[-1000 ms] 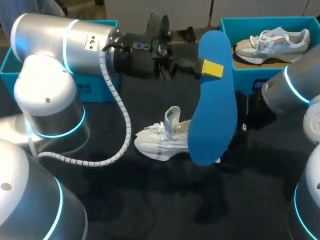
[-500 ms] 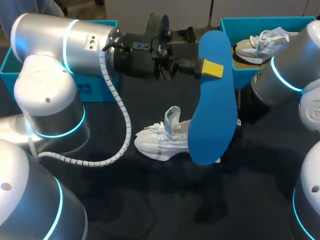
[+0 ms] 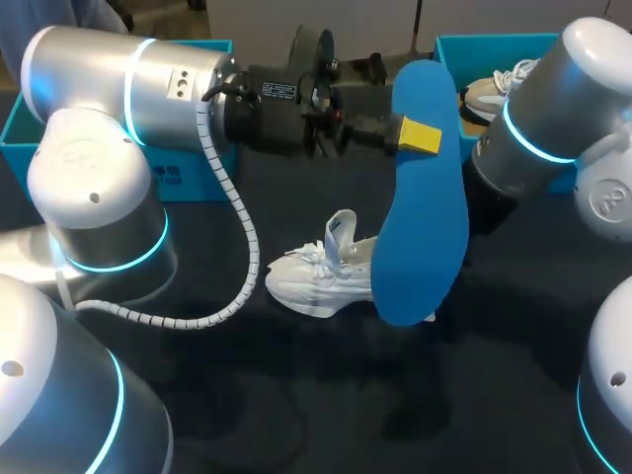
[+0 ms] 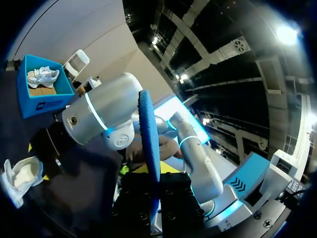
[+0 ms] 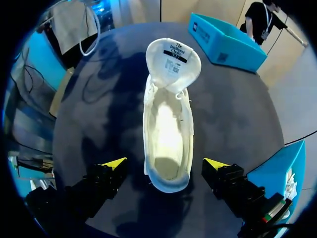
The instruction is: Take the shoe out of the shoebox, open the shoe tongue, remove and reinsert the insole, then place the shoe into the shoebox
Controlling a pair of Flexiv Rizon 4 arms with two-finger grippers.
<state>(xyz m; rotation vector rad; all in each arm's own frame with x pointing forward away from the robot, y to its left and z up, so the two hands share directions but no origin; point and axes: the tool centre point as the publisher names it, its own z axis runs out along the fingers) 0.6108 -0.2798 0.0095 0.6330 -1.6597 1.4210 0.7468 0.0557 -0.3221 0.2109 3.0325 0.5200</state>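
pinching insole [image 3: 420, 232], left end effector [image 3: 420, 136]; right end effector [image 5: 166, 163] spread above shoe [image 5: 168, 119].

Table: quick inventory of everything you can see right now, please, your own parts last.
white shoe: one, white, upright mid-table, tongue raised.
insole: one, blue, held up in front of the white shoe.
left shoebox: one, blue, far left.
right shoebox: one, blue, far right.
second shoe: one, grey-white, inside the right shoebox.
left gripper: one, yellow-tipped, shut on the insole.
right gripper: one, yellow-tipped, open, straddling the white shoe's heel without touching.
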